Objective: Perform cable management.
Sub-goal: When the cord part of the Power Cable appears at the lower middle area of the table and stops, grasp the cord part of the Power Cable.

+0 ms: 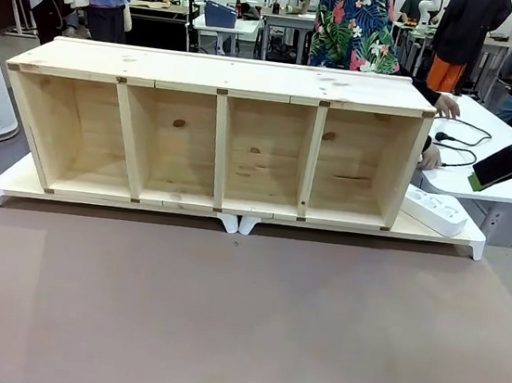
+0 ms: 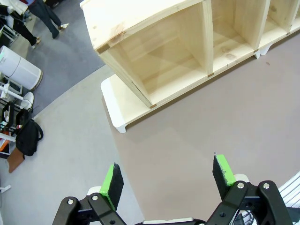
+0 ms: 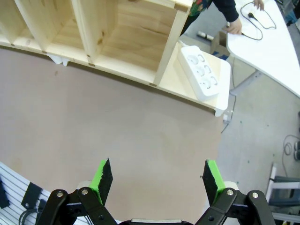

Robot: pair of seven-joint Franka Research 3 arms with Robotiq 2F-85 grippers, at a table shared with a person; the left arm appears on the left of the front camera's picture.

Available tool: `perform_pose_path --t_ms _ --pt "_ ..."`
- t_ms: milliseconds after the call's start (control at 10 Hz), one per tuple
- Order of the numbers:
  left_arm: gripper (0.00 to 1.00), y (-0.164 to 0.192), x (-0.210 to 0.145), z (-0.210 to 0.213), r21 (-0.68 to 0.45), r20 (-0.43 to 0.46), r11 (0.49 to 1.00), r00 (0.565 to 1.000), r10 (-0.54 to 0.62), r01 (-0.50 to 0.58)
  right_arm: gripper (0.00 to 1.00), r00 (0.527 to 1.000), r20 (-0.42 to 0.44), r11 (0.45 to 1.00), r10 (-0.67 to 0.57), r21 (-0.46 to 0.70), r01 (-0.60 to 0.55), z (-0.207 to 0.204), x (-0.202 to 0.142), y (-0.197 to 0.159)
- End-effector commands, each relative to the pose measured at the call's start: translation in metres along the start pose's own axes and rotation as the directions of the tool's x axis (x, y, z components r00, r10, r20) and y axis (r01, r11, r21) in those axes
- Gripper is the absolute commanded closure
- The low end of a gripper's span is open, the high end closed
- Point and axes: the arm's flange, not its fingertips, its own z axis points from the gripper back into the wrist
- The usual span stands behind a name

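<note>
The thin black cable (image 1: 463, 147) lies in loops on a white side table (image 1: 508, 190) at the far right, beyond the shelf's end. A person's hand (image 1: 447, 106) rests beside it. In the right wrist view the cable (image 3: 257, 26) runs along the top right, near the person's hand (image 3: 234, 28). My right gripper (image 3: 157, 180) hangs open over bare brown tabletop, far from the cable, and one green-tipped finger (image 1: 477, 179) pokes in at the front view's right edge. My left gripper (image 2: 168, 180) hangs open above the table's left corner, with nothing between its fingers.
A long wooden shelf (image 1: 216, 140) with several open compartments lies on low white platforms (image 1: 14, 182) across the table's far half. A white power strip (image 1: 433, 211) sits on the platform at the shelf's right end. The brown tabletop (image 1: 241, 311) in front is bare. People stand behind.
</note>
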Motion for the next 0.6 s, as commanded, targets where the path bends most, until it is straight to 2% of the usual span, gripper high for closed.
perform_pose_path --t_ms 0,500 --pt "0.0 -0.0006 0.0008 0.001 0.003 0.005 1.0 1.0 0.012 -0.012 0.0 1.0 0.001 1.0 0.001 -0.004 -0.001 -0.0001 0.0001 -0.001" --pt "0.0 -0.0006 0.0008 0.001 0.003 0.005 1.0 1.0 0.012 -0.012 0.0 1.0 0.001 1.0 0.001 -0.004 -0.001 -0.0001 0.0001 -0.001"
